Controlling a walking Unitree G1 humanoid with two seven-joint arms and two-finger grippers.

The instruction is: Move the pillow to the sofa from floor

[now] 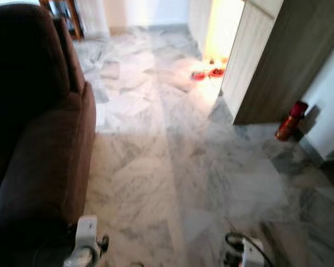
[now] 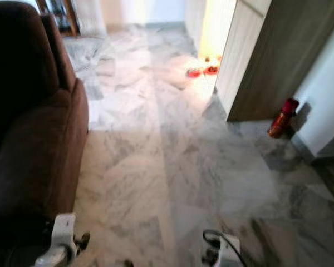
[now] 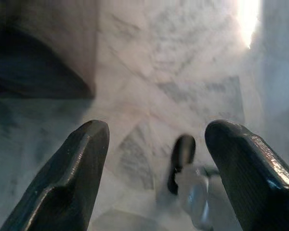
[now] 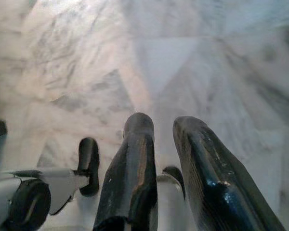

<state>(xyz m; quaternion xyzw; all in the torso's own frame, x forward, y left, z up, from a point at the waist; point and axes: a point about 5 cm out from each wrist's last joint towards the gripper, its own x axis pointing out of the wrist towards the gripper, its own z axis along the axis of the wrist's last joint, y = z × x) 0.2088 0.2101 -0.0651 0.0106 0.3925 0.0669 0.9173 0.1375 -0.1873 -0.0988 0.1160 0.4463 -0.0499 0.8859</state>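
Observation:
A dark brown sofa [image 1: 36, 139] fills the left side, its armrest end facing the marble floor [image 1: 172, 167]. Both arms hang low at the bottom edge of the eye views, the left arm [image 1: 86, 245] beside the sofa's front corner and the right arm [image 1: 245, 253] over bare floor. In the left wrist view my left gripper [image 3: 156, 130] is open, its fingers [image 3: 72, 173] wide apart above the floor, with the sofa's base [image 3: 43, 62] off to one side. My right gripper [image 4: 163, 122] points at the floor, its fingers [image 4: 132, 173] close together with nothing between them.
A red fire extinguisher [image 1: 291, 120] leans at the foot of a wood-panelled wall [image 1: 267, 61] on the right. Two red bowls [image 1: 207, 73] sit on the floor in a lit doorway further back. Wooden furniture legs [image 1: 72, 16] stand at the far left.

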